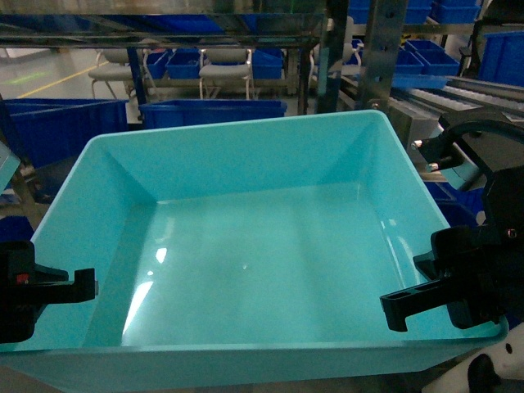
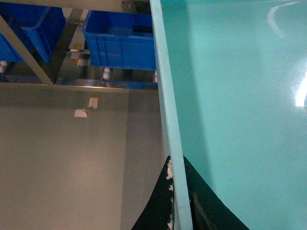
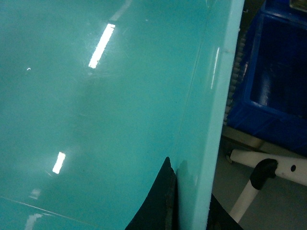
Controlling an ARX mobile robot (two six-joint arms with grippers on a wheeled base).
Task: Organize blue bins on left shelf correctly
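Nearest the head camera, the large light turquoise plastic tub (image 1: 254,246) fills most of the view, carried between both arms with its open, empty inside facing up. I see the left gripper (image 2: 178,201) with its fingers clamped on the tub's left rim, one finger inside the wall and one outside. The right gripper (image 3: 189,201) is clamped the same way on the right rim.

Position: the tub sits in front of the stainless-steel tiered rack (image 1: 360,57), whose uprights and beams stand at the far side. Darker royal-blue bins (image 1: 213,110) rest just beyond the tub's far rim. I cannot tell whether the tub's base rests on anything.

Hazards, as I judge them:
- Each grip holds only a thin flat rim on a glossy wall. Uneven motion between the arms could let one rim slide out, dropping that side.
- Squeezing inward could flex the sloping walls.
- Advancing level with the royal-blue bins could drive the far rim into them or a rack beam.
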